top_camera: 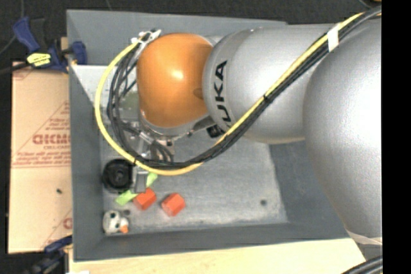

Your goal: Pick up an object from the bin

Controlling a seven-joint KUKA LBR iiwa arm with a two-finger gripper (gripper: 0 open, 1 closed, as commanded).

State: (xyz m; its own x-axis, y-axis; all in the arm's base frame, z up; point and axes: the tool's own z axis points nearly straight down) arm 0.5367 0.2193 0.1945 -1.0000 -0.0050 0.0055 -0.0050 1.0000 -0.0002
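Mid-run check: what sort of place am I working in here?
Probably a lab bin-picking test cell: a KUKA arm reaches into a grey metal bin holding small loose things, such as orange blocks and a black round part.

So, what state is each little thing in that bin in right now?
black disc: lying flat by the left wall.
left orange block: loose on the floor.
right orange block: loose, apart from the left one.
green piece: lying loose just left of the left orange block.
white piece: loose in the lower left corner.
arm: reaching down over the bin's left side.
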